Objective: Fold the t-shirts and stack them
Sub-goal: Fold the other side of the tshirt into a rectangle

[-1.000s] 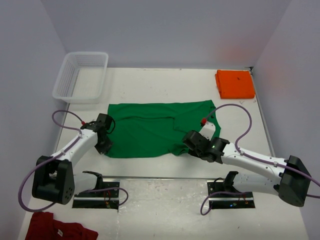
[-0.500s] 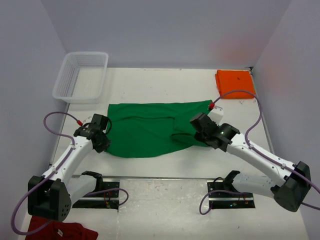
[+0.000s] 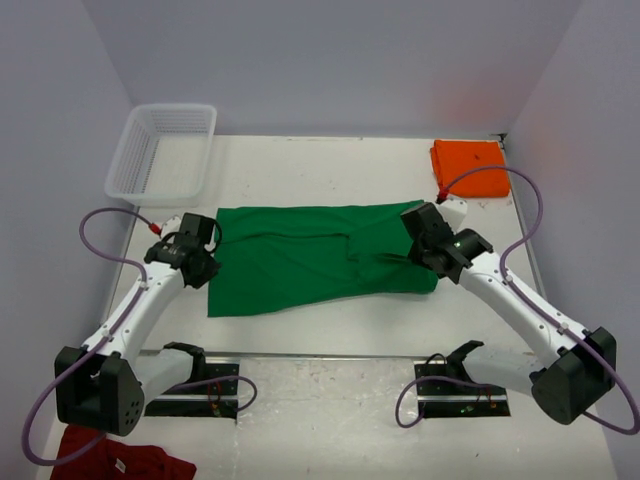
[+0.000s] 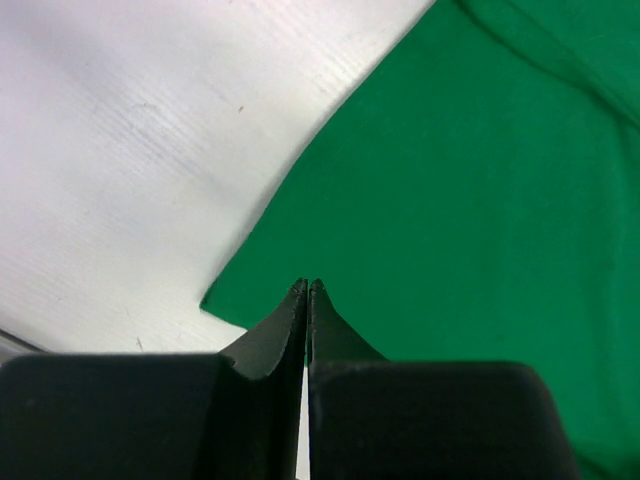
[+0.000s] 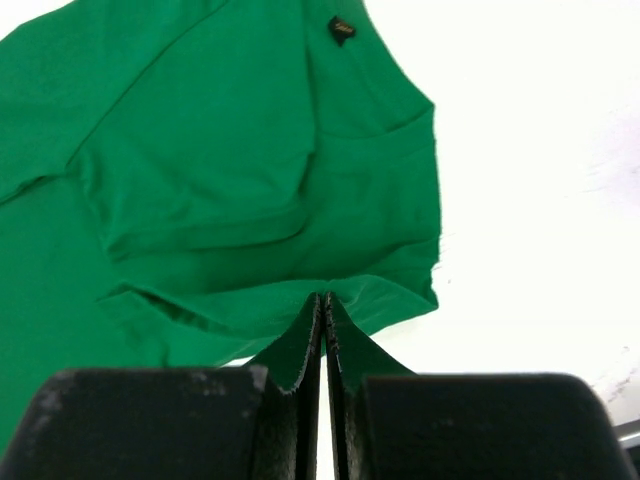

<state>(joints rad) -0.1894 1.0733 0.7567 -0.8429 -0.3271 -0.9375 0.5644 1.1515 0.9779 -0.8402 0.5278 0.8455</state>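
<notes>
- The green t-shirt [image 3: 300,255] lies spread across the middle of the white worktop [image 3: 330,165]. Its long side runs left to right, and its near edge slants, lower on the left than on the right.
- The left gripper [image 4: 305,285] is over the left edge of the green t-shirt, by its near left corner. Its two fingers are pressed together tip to tip. The wrist view shows no cloth clearly caught between them, so I cannot tell whether it has hold of the fabric.
- The right gripper [image 5: 326,296] is over the right end of the green t-shirt, where the cloth is creased and doubled. Its fingers are also fully closed. A folded green edge runs right at the tips, but whether it is pinched cannot be told.
- A small dark label [image 5: 342,28] shows on the green cloth beyond the right gripper.
- The orange t-shirt [image 3: 470,168] sits folded into a neat rectangle at the far right corner of the worktop, well apart from the green one.
- A white mesh basket [image 3: 155,197] stands at the far left corner.
- A dark red garment [image 3: 120,462] lies at the near left, beside the left arm's base.
</notes>
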